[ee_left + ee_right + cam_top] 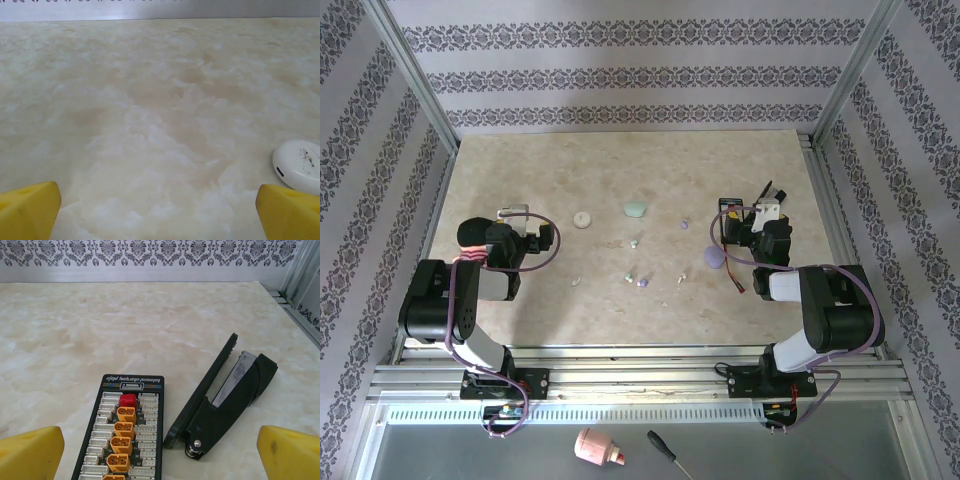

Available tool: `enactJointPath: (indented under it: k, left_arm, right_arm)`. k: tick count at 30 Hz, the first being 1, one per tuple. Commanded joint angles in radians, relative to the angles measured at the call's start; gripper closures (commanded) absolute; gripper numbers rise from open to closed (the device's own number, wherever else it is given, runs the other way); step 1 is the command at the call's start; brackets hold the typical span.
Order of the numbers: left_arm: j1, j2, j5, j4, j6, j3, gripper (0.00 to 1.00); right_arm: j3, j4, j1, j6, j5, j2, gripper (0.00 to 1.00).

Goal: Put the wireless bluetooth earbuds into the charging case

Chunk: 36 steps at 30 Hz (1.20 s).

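Several tiny earbuds lie scattered mid-table: a whitish one (pixel 576 281), a pale one (pixel 635 242), a pair (pixel 630 273) beside a lilac one (pixel 642 283), another (pixel 680 277), and a lilac bud (pixel 684 225). Three pebble-like cases rest nearby: white (pixel 583 218) (pixel 300 165), pale green (pixel 636 209) and lilac (pixel 714 257). My left gripper (pixel 515 215) (pixel 160 215) stands open over bare table, with the white case just off its right finger. My right gripper (pixel 757 215) (pixel 160 455) is open above a connector board, with nothing held.
A black connector board (pixel 125 435) (pixel 728 222) with orange plugs and a black hinged tool (pixel 225 400) (pixel 766 190) lie in front of the right gripper. Metal frame rails border the table. Below the front edge lie a pink object (pixel 598 448) and a black-handled screwdriver (pixel 665 450).
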Motion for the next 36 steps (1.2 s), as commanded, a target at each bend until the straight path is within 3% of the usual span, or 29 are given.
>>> enactJointPath:
  k: [1,29,36]
  left_arm:
    - [-0.008,-0.002,-0.005,0.008,0.001,-0.002,0.01]
    - [-0.007,-0.003,0.011,0.029,0.009,-0.012,0.01]
    - [-0.012,-0.152,-0.056,-0.059,-0.009,-0.03,0.0]
  right_arm:
    - [-0.005,0.035,0.004,-0.005,-0.02,0.006,0.02]
    - [-0.013,0.047,0.003,-0.002,-0.019,0.001,0.02]
    - [-0.062,-0.035,0.026,-0.034,-0.021,-0.181,0.02]
